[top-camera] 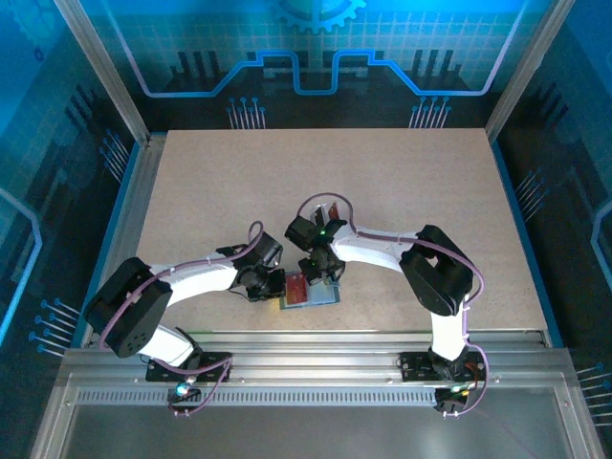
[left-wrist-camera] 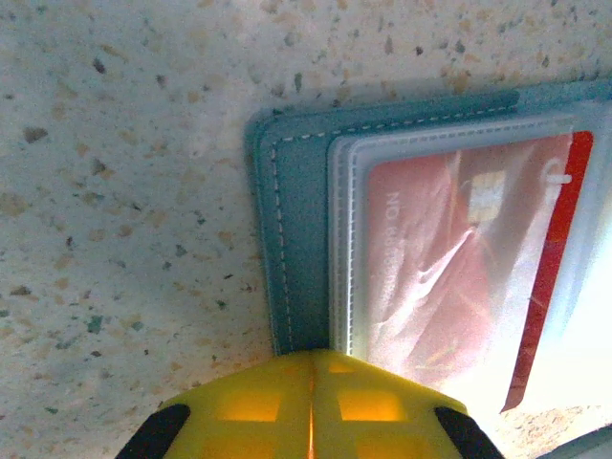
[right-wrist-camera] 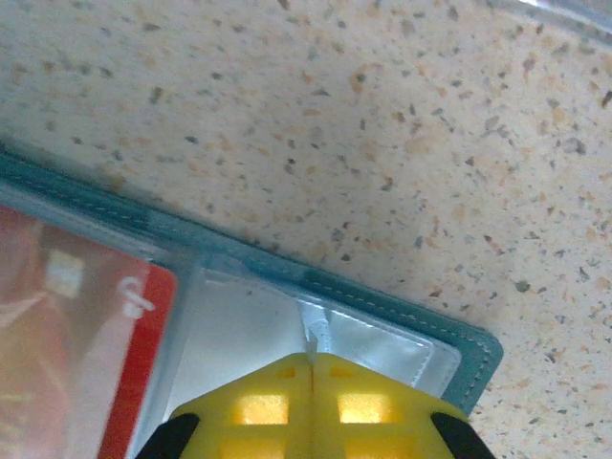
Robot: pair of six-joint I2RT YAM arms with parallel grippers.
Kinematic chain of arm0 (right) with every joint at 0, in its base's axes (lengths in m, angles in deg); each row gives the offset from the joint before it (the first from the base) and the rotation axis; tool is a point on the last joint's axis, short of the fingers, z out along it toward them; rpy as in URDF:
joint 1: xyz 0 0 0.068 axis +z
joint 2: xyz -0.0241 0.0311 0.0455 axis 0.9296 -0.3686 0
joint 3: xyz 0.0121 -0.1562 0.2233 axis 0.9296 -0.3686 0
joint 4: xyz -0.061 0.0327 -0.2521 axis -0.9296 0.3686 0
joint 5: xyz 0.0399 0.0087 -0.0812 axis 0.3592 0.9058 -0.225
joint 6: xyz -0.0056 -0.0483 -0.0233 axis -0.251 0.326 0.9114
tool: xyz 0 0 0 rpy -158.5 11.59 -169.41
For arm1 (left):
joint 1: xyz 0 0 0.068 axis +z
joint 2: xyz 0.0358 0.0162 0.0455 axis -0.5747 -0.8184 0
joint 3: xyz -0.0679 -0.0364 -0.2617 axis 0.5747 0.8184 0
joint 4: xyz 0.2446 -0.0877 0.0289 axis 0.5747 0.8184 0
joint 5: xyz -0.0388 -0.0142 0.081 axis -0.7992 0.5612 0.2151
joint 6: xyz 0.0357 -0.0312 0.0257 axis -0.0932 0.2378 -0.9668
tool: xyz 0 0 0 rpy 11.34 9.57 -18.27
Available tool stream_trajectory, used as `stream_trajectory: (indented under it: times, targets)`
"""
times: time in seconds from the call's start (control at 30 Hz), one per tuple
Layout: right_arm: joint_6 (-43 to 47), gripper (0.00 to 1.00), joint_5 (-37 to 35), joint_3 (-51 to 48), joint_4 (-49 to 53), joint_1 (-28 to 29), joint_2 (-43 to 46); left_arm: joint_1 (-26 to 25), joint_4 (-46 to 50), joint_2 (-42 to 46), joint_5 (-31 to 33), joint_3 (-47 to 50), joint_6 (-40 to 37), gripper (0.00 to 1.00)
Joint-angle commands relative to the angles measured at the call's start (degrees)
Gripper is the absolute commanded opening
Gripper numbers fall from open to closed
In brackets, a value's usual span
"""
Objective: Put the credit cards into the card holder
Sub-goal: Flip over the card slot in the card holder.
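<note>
The card holder [top-camera: 325, 298] lies open near the table's front edge, teal with clear sleeves. A red credit card [left-wrist-camera: 449, 268] sits inside one clear sleeve; it is also in the right wrist view [right-wrist-camera: 67, 335] and from above [top-camera: 297, 286]. My left gripper [left-wrist-camera: 311, 356] is shut, its yellow tips against the holder's stitched edge [left-wrist-camera: 296, 239]. My right gripper [right-wrist-camera: 314, 359] is shut on a puckered fold of the empty clear sleeve [right-wrist-camera: 249, 330], close to the holder's corner [right-wrist-camera: 478, 359]. From above, the left gripper [top-camera: 277, 285] and the right gripper [top-camera: 320, 277] are apart at the holder, the red card showing between them.
A small red-and-dark thing [top-camera: 332, 207], perhaps another card, lies on the table behind the right wrist. Speckled beige tabletop [top-camera: 382, 182] stretches beyond the arms. A metal rail [top-camera: 306, 349] runs along the near edge.
</note>
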Motion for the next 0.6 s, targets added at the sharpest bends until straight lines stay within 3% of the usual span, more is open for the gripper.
stream_trajectory:
  times: [0.0,0.37,0.57]
  targets:
    - [0.94,0.00,1.87,2.85,2.20,1.04,0.77,-0.93,-4.05,-5.73,0.80,4.43,0.96,0.08]
    - [-1.72,0.00,8.86,4.92,1.38,1.18,0.12,-1.63,-5.57,-7.10,-0.15,3.99,1.88,0.08]
    - [-3.22,0.07,11.84,5.41,-0.10,0.99,-0.06,-1.92,-5.97,-7.23,-0.27,3.90,2.19,0.08]
